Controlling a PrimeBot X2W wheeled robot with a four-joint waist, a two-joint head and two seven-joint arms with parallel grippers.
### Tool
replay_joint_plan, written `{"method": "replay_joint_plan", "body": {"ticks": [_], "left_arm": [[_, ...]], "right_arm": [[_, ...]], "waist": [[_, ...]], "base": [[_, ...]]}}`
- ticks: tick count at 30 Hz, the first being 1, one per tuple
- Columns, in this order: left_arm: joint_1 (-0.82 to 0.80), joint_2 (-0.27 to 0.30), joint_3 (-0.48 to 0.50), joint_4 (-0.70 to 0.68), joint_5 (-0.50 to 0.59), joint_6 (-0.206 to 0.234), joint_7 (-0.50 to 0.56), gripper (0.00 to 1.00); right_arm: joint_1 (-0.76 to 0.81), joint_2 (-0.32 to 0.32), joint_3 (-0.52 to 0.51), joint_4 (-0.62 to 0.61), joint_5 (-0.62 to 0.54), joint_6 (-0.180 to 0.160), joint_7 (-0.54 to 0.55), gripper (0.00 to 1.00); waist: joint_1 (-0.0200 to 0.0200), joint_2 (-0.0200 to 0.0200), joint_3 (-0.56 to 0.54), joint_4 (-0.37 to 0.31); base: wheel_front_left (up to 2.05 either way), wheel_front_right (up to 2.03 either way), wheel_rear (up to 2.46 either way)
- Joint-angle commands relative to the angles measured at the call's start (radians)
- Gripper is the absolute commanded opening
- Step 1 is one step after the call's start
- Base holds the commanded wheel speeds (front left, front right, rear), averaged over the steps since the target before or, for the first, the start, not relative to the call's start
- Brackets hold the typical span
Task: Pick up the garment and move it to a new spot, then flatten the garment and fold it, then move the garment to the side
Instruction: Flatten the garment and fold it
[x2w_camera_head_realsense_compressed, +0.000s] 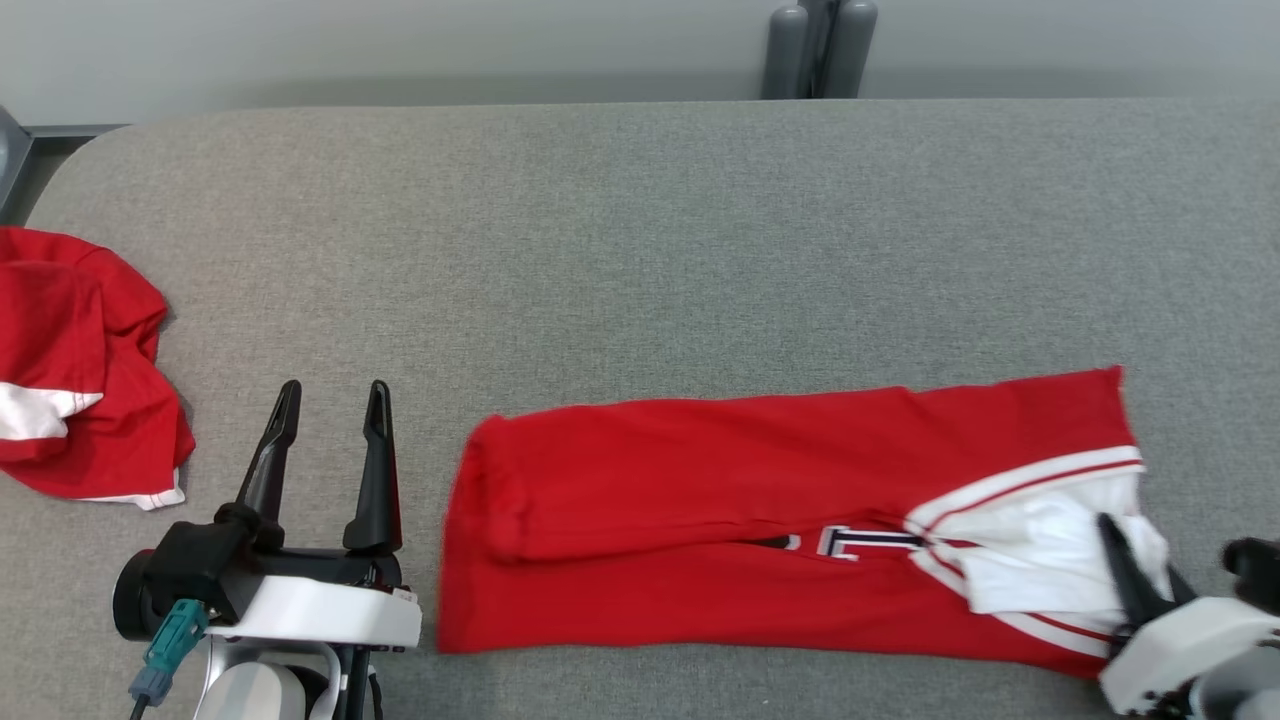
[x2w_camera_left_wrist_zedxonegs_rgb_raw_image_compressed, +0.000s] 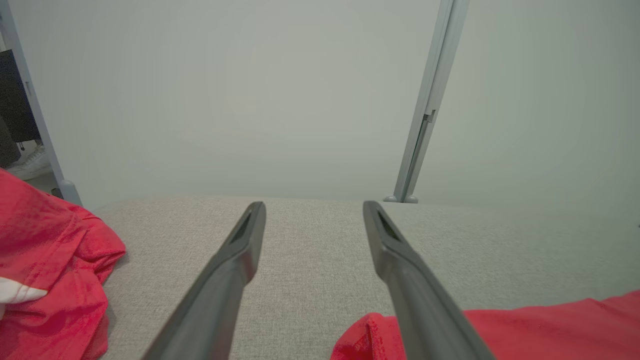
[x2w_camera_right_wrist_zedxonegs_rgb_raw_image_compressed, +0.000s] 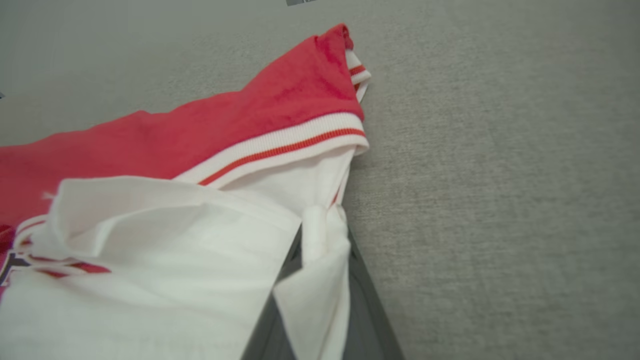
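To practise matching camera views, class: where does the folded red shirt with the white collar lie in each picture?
Head view: folded red shirt, lower centre to right.
Left wrist view: its red end, bottom right corner.
Right wrist view: its collar end, left half.
Shared landmark: grey fabric tabletop.

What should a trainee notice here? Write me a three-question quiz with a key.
1. True or false: the left gripper is shut on the crumpled red garment.
2. The right gripper pinches which part of the folded red jersey? A: red hem. B: white fabric. C: printed lettering.
3. Fill in: the crumpled red garment lies toward the robot's ___ on the grey table.
Key: 1 false; 2 B; 3 left.
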Motion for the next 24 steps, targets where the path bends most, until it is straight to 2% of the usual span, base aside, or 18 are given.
{"method": "replay_joint_plan", "body": {"ticks": [1,7,13,18,21,24], "left_arm": [[0.005,0.003,0.004,-0.002,0.006,-0.007,-0.004,1.0],[0.008,0.0,0.002,0.001,0.006,-0.006,-0.004,1.0],[0.009,-0.002,0.001,0.005,0.005,-0.009,-0.004,1.0],[0.013,-0.002,0.002,0.009,0.003,-0.011,-0.004,1.0],[0.011,-0.003,-0.001,0.011,0.002,-0.012,-0.004,1.0],[0.001,-0.003,-0.009,0.015,0.0,-0.015,-0.004,1.0]], "right_arm": [[0.023,-0.026,-0.016,0.011,0.006,-0.011,-0.002,0.0],[0.048,-0.102,-0.08,-0.02,-0.005,-0.009,0.006,0.0],[0.056,-0.115,-0.078,-0.167,-0.025,-0.007,0.051,0.0],[0.067,-0.069,-0.046,-0.405,-0.084,-0.007,0.141,0.0],[0.061,-0.013,0.008,-0.552,-0.121,-0.007,0.216,0.0],[0.037,0.046,0.093,-0.642,-0.126,-0.007,0.27,0.0]], "waist": [[0.0,-0.0001,-0.002,-0.004],[0.0,-0.0001,-0.004,-0.019],[0.0,-0.0001,-0.008,-0.032],[0.0,-0.0001,-0.017,-0.038],[0.0,-0.0001,-0.019,-0.037],[0.0,-0.0001,-0.019,-0.028]], "base": [[0.0,0.0,0.0],[0.0,0.0,0.0],[0.0,0.0,0.0],[0.0,0.0,0.0],[0.0,0.0,0.0],[0.0,0.0,0.0]]}}
